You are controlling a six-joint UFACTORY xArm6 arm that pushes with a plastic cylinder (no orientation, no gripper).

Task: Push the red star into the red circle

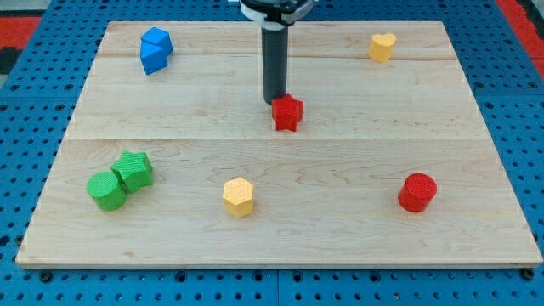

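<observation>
The red star (288, 113) lies near the middle of the wooden board (374, 127). The red circle (417, 192) stands at the view's lower right, well apart from the star. My tip (274, 102) is at the star's upper left edge, touching it or nearly so. The dark rod rises straight from there to the view's top.
A blue block (155, 50) lies at the view's upper left. A yellow heart (382, 47) is at the upper right. A green circle (106, 190) and a green block (134, 170) touch at the lower left. A yellow hexagon (239, 197) is at the bottom middle.
</observation>
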